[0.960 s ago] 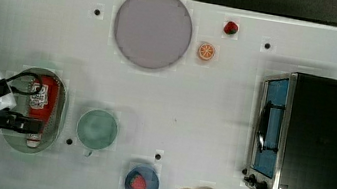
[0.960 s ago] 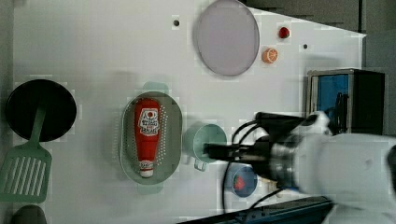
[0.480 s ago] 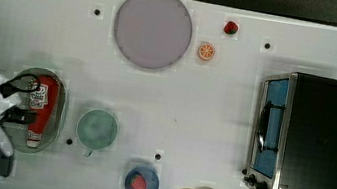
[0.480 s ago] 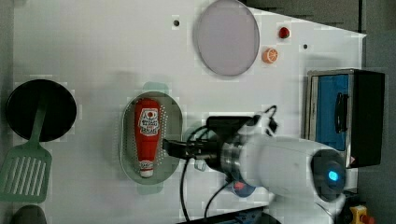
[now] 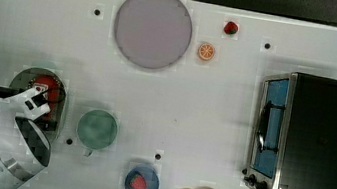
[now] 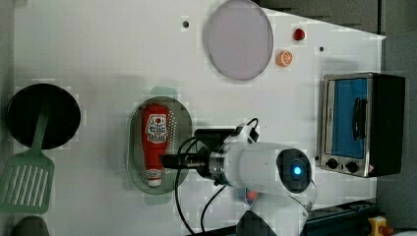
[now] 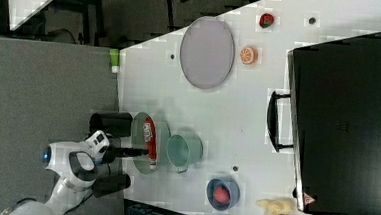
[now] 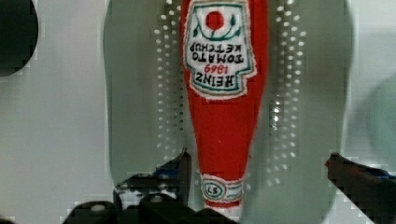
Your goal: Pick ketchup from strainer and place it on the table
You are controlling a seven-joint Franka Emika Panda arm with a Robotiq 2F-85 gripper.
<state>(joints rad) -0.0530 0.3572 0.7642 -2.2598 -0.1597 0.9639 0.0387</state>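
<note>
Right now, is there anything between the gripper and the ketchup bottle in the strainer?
Nothing visible. In the wrist view the open gripper straddles the neck of the ketchup bottle, which lies alone in the strainer, one finger on each side with bare perforated floor between.

The white robot arm's gripper has swung in from the strainer's 3 o'clock side in the left view to hang over the pale green oval plastic strainer; its open fingers now straddle the red squeeze ketchup bottle near the neck.
</note>
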